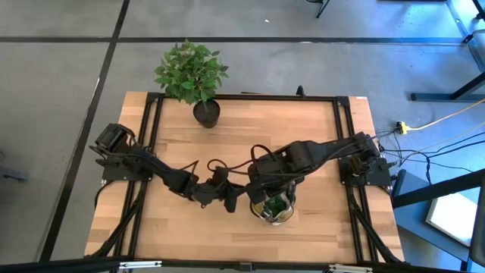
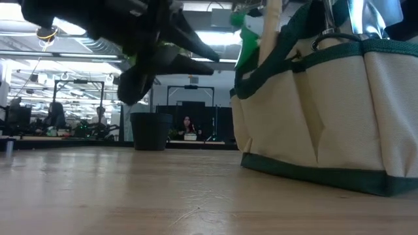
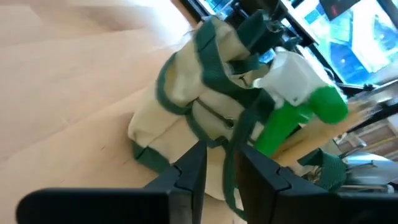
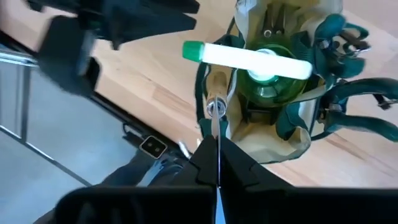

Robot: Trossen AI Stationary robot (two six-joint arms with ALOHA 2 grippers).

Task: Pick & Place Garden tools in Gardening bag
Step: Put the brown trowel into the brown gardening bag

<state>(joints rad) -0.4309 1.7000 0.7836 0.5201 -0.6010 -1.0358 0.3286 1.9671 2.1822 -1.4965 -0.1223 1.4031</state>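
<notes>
The olive-and-tan gardening bag (image 1: 274, 208) (image 2: 326, 117) stands upright on its base near the table's front edge. In it stand the green spray bottle (image 3: 292, 121) (image 4: 261, 87) with its white trigger and metal tools (image 2: 366, 19). A wooden handle (image 4: 216, 93) sticks up from a side pocket. My left gripper (image 1: 236, 202) (image 3: 227, 171) hovers just left of the bag, pointing at it, its fingers a narrow gap apart. My right gripper (image 1: 267, 186) (image 4: 217, 158) hangs shut above the bag's rim, over the wooden handle, holding the thin metal blade of that tool. My left gripper comes nearly level at the bag from the table's left. A green handle strap (image 3: 229, 149) of the bag shows in the gap between its fingers. I cannot tell whether the fingers touch it.
A leafy plant in a black pot (image 1: 204, 112) (image 2: 150, 130) stands at the table's far edge. Bare wood lies left of the bag (image 1: 174, 227). A person (image 2: 187, 124) sits in the room far behind the table.
</notes>
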